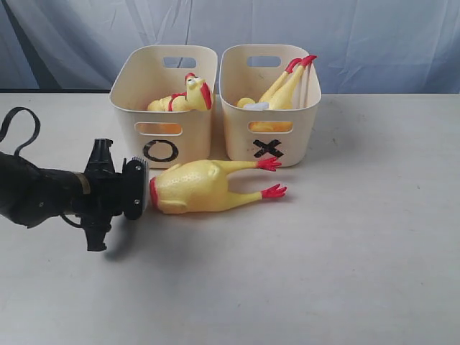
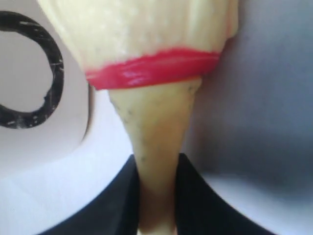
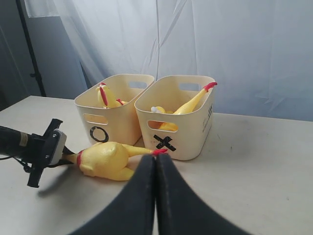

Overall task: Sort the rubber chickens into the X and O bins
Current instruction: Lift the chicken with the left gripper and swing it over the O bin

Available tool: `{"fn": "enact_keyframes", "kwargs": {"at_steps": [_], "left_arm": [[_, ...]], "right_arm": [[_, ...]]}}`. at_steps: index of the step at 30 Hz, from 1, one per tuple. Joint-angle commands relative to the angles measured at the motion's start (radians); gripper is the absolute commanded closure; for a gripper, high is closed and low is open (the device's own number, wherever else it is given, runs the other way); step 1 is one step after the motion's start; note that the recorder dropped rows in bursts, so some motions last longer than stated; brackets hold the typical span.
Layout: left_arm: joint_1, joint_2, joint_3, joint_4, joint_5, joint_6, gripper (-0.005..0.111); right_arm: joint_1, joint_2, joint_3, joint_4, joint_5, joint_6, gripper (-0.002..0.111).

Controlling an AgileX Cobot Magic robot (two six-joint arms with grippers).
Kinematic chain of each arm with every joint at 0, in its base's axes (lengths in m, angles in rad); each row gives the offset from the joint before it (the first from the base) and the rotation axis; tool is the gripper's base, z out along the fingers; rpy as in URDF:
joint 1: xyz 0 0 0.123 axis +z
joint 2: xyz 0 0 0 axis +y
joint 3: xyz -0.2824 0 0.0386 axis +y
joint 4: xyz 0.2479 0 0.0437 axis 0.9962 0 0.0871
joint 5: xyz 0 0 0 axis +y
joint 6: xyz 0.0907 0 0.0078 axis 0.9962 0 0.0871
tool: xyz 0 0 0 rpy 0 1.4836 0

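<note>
One rubber chicken [image 1: 192, 187] lies on its side on the table in front of both bins, feet toward the X bin [image 1: 269, 136]. My left gripper [image 1: 145, 191] is shut on its thin neck; in the left wrist view the neck [image 2: 157, 147] runs between the two black fingers [image 2: 117, 200], just below the red neck band [image 2: 151, 68]. A second chicken [image 1: 188, 97] sits in the O bin [image 1: 164, 140]. A third chicken [image 1: 282, 90] pokes its red feet out of the X bin. My right gripper [image 3: 155, 164] is shut on nothing, hanging above the table short of the bins.
The grey table [image 1: 338, 273] stretches in front of and to the right of the bins. A pale curtain [image 1: 374, 36] hangs behind. The left arm [image 3: 29, 144] lies low along the table at the left.
</note>
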Motion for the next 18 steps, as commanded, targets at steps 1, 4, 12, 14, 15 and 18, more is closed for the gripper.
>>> {"fn": "enact_keyframes", "kwargs": {"at_steps": [1,4,12,14,15,18], "left_arm": [[-0.006,-0.088,0.050,0.007,0.049,-0.010,0.107],[-0.016,-0.160,0.073,0.007,0.112,-0.012,0.107],[-0.108,-0.374,0.090,-0.117,0.282,-0.123,0.107],[-0.123,-0.429,0.090,-0.190,0.294,-0.144,0.107],[-0.129,-0.466,0.090,-0.248,0.314,-0.150,0.107],[-0.133,-0.547,0.090,-0.343,0.381,-0.150,0.107]], "right_arm": [[-0.003,-0.007,0.004,0.000,-0.008,-0.008,0.109],[-0.003,-0.007,0.004,0.000,-0.008,-0.008,0.109],[-0.003,-0.007,0.004,0.000,-0.004,-0.008,0.109],[-0.003,-0.007,0.004,0.000,-0.004,-0.008,0.109],[-0.003,-0.007,0.004,0.000,-0.004,-0.008,0.109],[-0.003,-0.007,0.004,0.000,-0.004,-0.008,0.109]]}}
